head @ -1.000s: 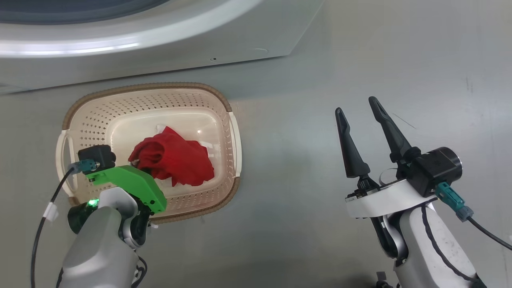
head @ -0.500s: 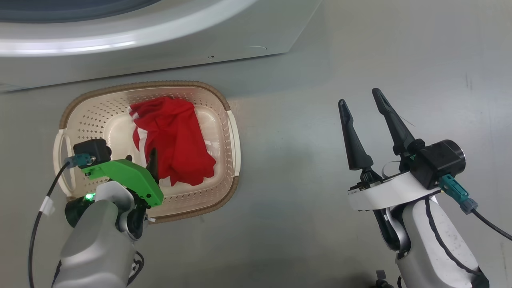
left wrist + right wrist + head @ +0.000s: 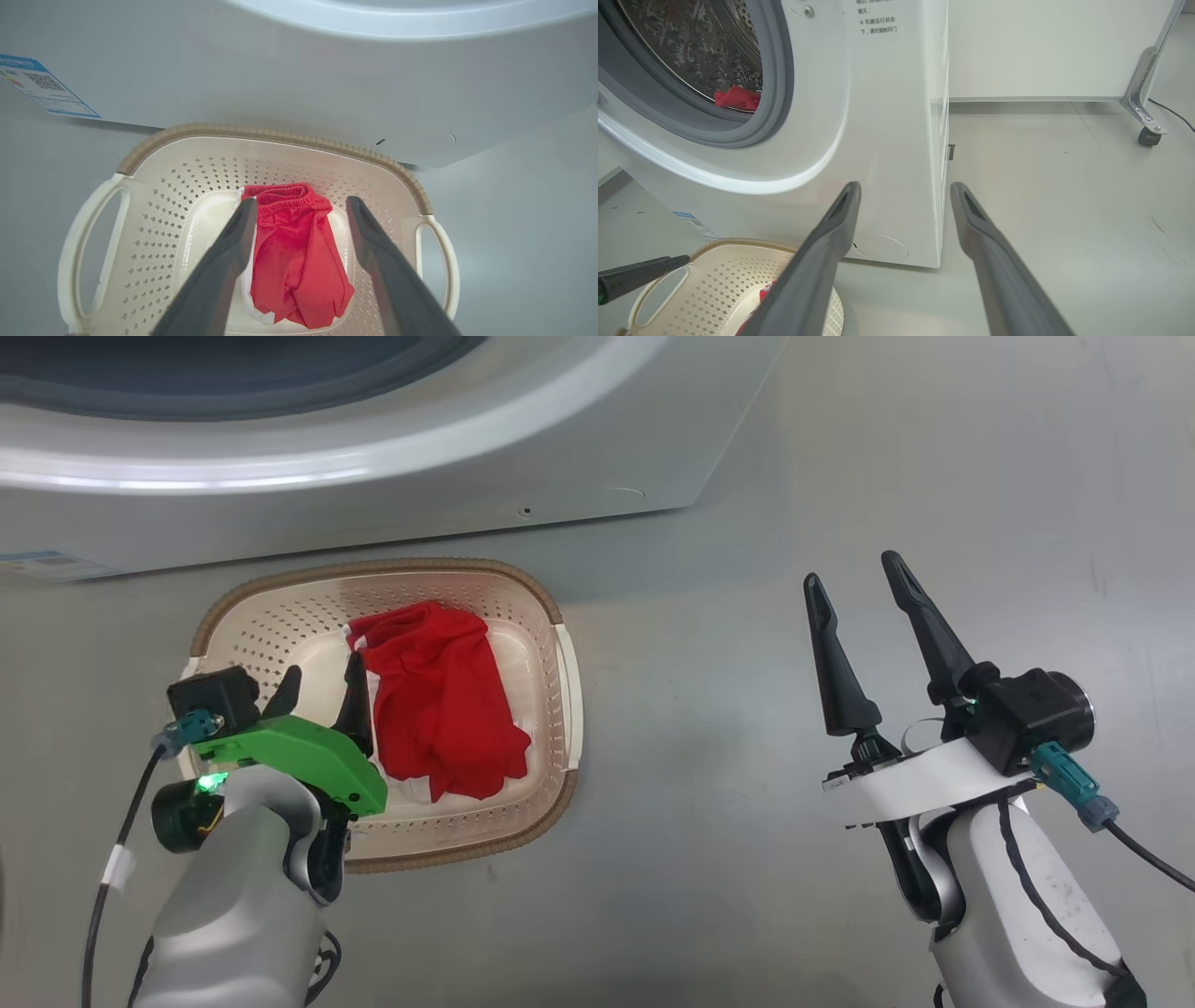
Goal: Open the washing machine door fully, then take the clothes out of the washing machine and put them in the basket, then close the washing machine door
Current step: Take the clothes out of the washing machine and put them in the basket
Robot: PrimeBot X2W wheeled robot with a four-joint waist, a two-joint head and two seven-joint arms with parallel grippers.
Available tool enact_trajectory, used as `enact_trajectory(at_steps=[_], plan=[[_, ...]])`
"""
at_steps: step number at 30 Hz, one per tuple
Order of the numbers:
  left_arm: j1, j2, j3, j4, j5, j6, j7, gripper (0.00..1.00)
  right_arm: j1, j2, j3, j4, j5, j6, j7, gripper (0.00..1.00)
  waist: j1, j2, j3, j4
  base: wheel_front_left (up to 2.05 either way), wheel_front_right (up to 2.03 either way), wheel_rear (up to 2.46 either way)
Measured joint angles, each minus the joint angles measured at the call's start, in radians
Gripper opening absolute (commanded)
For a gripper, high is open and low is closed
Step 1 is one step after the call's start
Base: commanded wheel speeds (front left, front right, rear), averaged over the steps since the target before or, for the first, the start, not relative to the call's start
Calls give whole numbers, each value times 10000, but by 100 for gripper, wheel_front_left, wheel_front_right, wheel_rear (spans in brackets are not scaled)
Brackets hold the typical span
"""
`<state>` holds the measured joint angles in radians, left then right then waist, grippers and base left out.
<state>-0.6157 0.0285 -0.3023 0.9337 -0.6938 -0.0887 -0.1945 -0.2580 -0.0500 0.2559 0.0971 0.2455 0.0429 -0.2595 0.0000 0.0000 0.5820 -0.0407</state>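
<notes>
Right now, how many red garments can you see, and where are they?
2. One red garment lies in the basket; another red piece sits low inside the washing machine. More may be hidden deeper inside it or under the basket's heap.

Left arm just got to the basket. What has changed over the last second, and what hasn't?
The left gripper opened and let go of the red garment, which fell from a bunch and now lies spread in the basket. The head view shifted slightly. The right gripper stayed open over the floor; the basket stayed before the washing machine.
</notes>
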Motion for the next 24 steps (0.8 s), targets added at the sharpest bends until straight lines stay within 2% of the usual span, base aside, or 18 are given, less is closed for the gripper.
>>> enact_trajectory(at_steps=[3,16,24], plan=[[13,-4,-58,-104,38,-44,-483,100,15,0,-105,102,-15,0,0,100,0,0,-241,88,0,0,0],[454,-17,-274,-1264,581,-148,-577,100,567,2,-531,380,-92,-29,0,100,0,0,-1418,533,0,0,0],[878,46,244,-3014,1262,-132,-575,100,1015,4,-788,545,-111,-102,0,100,0,0,-2214,759,0,0,0]])
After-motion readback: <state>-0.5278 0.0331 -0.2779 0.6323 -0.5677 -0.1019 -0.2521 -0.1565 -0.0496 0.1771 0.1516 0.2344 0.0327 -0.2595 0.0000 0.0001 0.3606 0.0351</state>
